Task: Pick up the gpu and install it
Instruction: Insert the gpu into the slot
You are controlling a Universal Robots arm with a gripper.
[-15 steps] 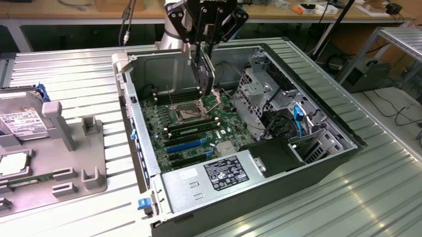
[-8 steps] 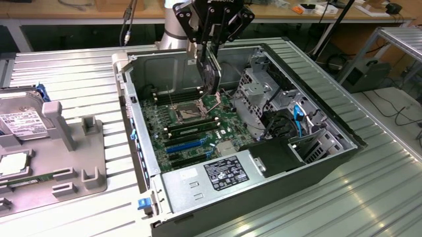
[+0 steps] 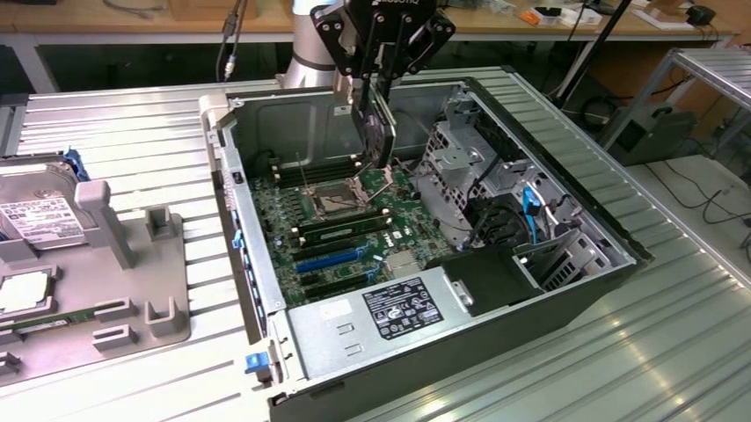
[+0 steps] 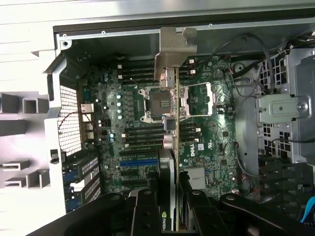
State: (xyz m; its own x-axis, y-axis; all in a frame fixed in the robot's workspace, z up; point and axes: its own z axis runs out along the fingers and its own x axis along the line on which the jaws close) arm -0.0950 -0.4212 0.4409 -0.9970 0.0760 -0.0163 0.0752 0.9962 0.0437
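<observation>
Green-edged gpu [image 3: 384, 136], hanging edge-down at upper centre of the frame, clamped in the claw [image 3: 373, 92] above the motherboard [image 3: 340, 237]; judged light, stiff, fragile, best held by its upper edge, clear of contacts.

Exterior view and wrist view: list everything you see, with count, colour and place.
Open metal computer case: one, black and silver, on the ribbed metal table.
Motherboard: one, green, inside the case.
Boxy power supply: one, silver, at the case's near end.
Moulded tray: one, grey, exterior view's left.
Boxy hard drive: one, silver, white label, on the tray.
Flat gpu with silver bracket: one, black on green, upright above the motherboard.
Gripper: one, black, shut on the gpu.
</observation>
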